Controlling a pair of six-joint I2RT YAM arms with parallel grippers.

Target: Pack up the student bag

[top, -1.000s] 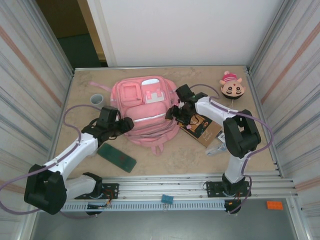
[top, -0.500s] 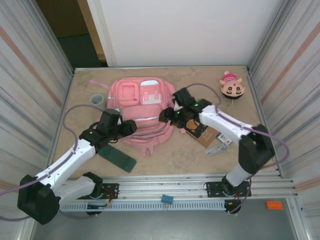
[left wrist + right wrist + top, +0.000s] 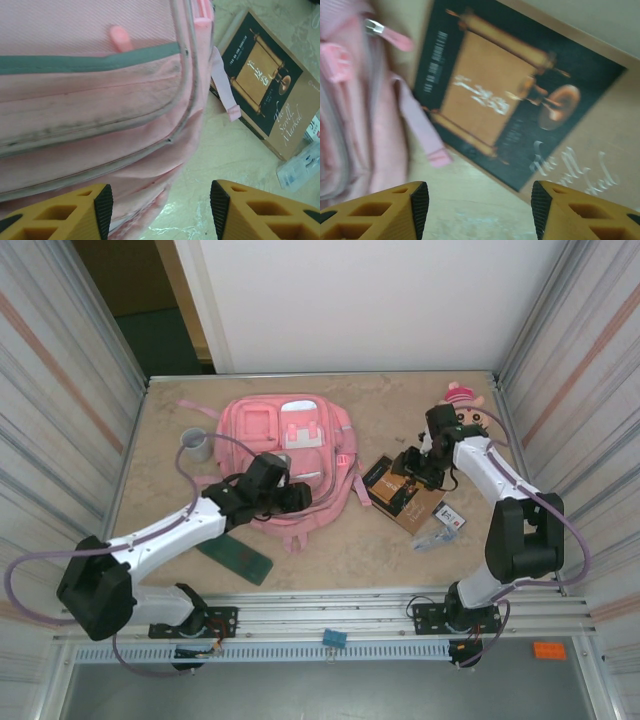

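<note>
The left jaws stand moderately wide with nothing between them, poised over the near right corner of the bag [image 3: 90, 100]. The right jaws are just as wide and also empty, hanging above the book [image 3: 520, 100] that lies flat on the desk [image 3: 350, 560] just right of the bag. The bag itself lies flat mid-desk, front pockets up, between the two arms.

What could go wrong, as I judge it:
- The book lies flat on the desk, so jaws coming straight down may skid on its cover instead of getting under an edge.
- A pink strap [image 3: 417, 125] trails from the bag to the book's near corner. Lifting the book could snag it and drag the bag.
- The left jaws hang over plain fabric and a seam. Closing there may pinch cloth and not a zip pull [image 3: 387, 34], so no pocket opens.
- With no compartment clearly open, the book could be carried over with nowhere to go.

Hard to make out:
- Whether any zip is undone; I cannot tell from above.
- The right wrist view is blurred.
- The plush [image 3: 462, 400] is partly behind the right arm.
- A dark green flat thing [image 3: 235, 555] lies partly under the left arm; what it is, I cannot say.
</note>
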